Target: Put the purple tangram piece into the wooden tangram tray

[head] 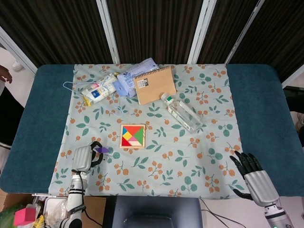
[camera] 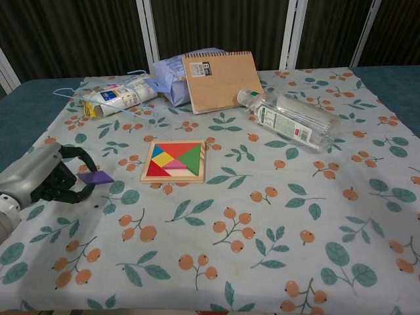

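The purple tangram piece (head: 101, 149) (camera: 96, 176) is pinched at the fingertips of my left hand (head: 85, 157) (camera: 47, 177), lifted just off the cloth. It hangs a short way left of the wooden tangram tray (head: 132, 136) (camera: 174, 161), which holds several coloured pieces. My right hand (head: 251, 175) is held open in the air at the table's near right edge, fingers spread, holding nothing; the chest view does not show it.
A spiral notebook (head: 155, 84), a clear plastic bottle (head: 183, 112), a blue pouch (head: 127, 80), a tube pack (head: 97, 90) and a blue wire hanger (head: 71, 85) lie at the back of the flowered cloth (head: 190, 156).
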